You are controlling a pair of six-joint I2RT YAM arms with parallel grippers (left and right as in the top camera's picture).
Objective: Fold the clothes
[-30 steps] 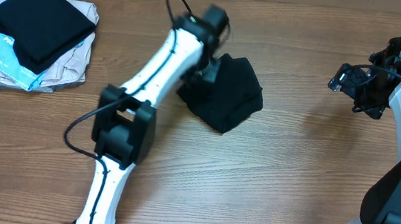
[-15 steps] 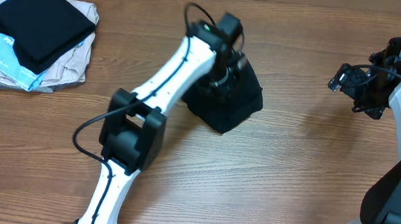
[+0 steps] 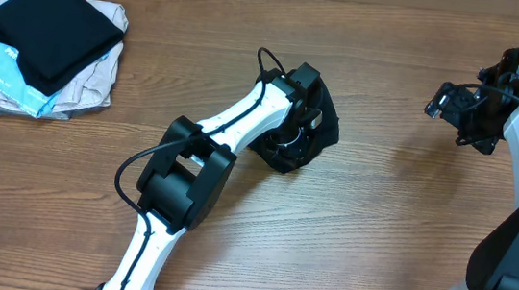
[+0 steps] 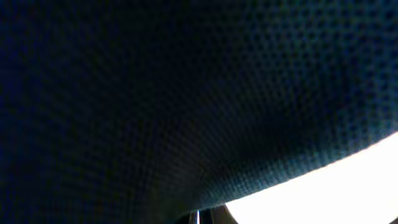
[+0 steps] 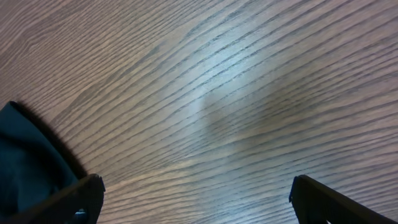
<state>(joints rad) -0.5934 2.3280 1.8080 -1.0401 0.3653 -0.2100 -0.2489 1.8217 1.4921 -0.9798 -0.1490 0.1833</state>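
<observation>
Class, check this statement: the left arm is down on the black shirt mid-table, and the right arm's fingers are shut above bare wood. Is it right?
No. The right arm's fingers stand wide open, not shut; the right wrist view shows bare table between them. The rest holds: the left arm is down on the black shirt mid-table.

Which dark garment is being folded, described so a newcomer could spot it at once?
On the wooden table, look to the middle, where the left claw reaches down. The black shirt bunched under it is the one; the other black garment lies flat and square atop a stack at the far left corner.
</observation>
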